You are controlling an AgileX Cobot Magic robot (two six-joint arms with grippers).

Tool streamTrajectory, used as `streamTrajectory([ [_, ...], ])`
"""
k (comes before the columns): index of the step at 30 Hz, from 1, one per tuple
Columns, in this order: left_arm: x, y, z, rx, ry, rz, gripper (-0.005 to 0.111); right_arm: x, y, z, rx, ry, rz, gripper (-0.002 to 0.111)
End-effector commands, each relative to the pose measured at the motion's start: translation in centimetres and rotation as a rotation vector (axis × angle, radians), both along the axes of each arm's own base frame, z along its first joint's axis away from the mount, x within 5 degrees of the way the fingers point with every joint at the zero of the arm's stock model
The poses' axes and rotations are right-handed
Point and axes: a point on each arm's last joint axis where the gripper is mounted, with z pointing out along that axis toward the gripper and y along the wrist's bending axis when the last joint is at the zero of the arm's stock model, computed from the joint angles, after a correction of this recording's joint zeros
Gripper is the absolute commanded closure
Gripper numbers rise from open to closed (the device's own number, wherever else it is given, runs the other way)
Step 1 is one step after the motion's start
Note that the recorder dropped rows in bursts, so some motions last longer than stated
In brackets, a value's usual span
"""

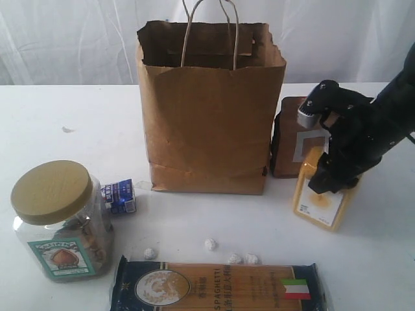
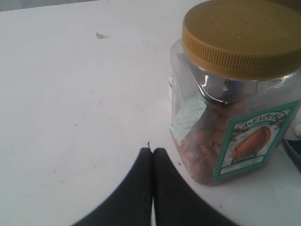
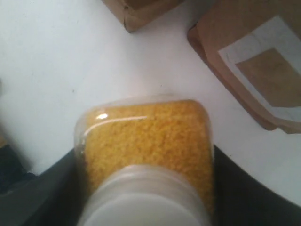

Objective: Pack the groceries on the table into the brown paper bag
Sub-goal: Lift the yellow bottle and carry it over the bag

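The brown paper bag [image 1: 207, 123] stands open and upright at the middle of the table [image 1: 52, 123]. To its right stands a yellow white-capped bottle [image 1: 321, 204] [image 3: 146, 146]; my right gripper [image 1: 331, 175] [image 3: 143, 153] comes down over its cap, black fingers [image 3: 51, 188] pressed on both sides. A brown pouch [image 1: 288, 139] [image 3: 254, 70] leans just behind it. At front left is the tan-lidded clear jar [image 1: 58, 220] [image 2: 235, 94]. My left gripper [image 2: 152, 150] is shut and empty beside the jar, well above the table.
A small blue-white carton [image 1: 120, 195] lies beside the jar. The blue spaghetti packet [image 1: 220, 288] lies along the front edge, with a few tiny foil balls [image 1: 211, 244] just behind it. A bottom corner of the bag [image 3: 136, 12] is near the bottle.
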Motion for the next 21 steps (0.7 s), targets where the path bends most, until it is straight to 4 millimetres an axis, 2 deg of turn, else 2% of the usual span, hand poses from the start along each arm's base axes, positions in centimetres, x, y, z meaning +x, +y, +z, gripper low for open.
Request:
streamTrajectory([
  [1,0.0,0.0,-0.2,0.004,0.004,0.001,0.107,-0.4,1.0,-0.1,0.057,0.079,-0.095,0.071],
  [7,0.0,0.0,-0.2,0.004,0.004,0.001,0.107,-1.0,1.3,-0.3,0.074,0.173,-0.165,0.108],
  [12,0.0,0.0,-0.2,0.004,0.004,0.001,0.107,-1.7,1.2,2.1,0.107,0.1,-0.207,0.108],
  [18,0.0,0.0,-0.2,0.004,0.004,0.001,0.107,-3.8,0.8,7.2,0.182,-0.059,-0.283,0.108],
  [21,0.0,0.0,-0.2,0.004,0.004,0.001,0.107,-5.2,0.5,10.6,0.231,-0.161,-0.31,0.108],
])
